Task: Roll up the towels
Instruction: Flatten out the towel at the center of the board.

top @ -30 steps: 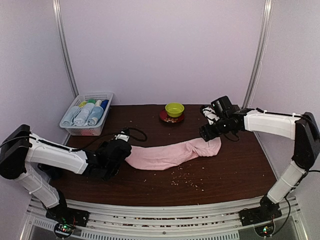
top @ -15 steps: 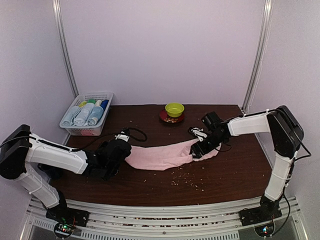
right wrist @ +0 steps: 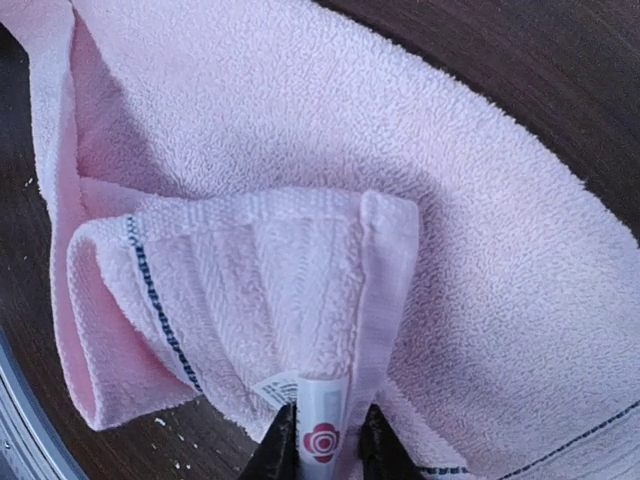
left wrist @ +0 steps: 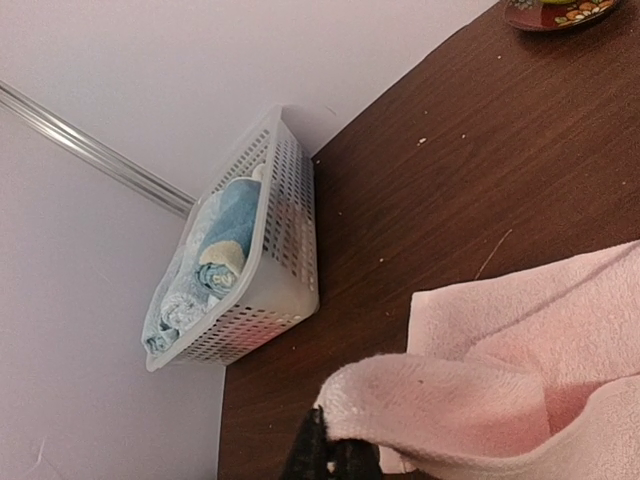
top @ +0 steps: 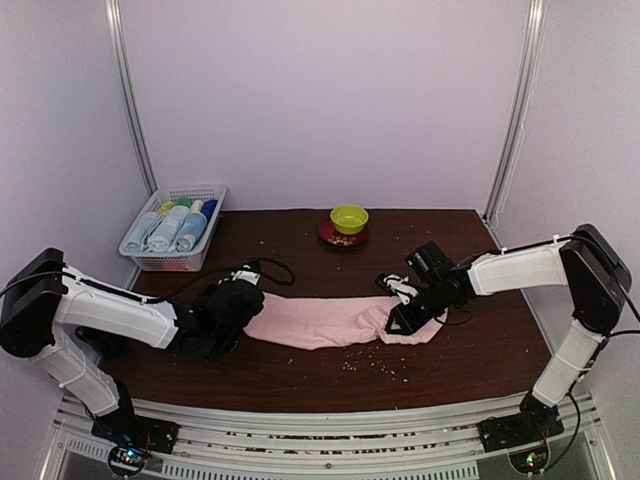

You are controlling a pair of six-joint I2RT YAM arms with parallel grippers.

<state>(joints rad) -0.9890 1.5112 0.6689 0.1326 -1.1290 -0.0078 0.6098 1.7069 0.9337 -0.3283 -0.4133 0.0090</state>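
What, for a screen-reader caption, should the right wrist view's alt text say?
The right hand pinches the folded hem of a pink towel at its white label, the corner doubled back over the cloth. Dark brown table shows at the edges.

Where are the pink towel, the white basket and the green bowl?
pink towel (top: pixel 320 322): top external view, middle of the cloth.
white basket (left wrist: pixel 290 245): left wrist view, mesh side wall.
green bowl (top: pixel 349 225): top external view, front wall.

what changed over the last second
The right gripper moved left and toward the near edge, dragging its end of the pink towel in over the rest, but the towel lies about as long as before. The left gripper kept its hold on the other end. Basket and bowl stayed put.
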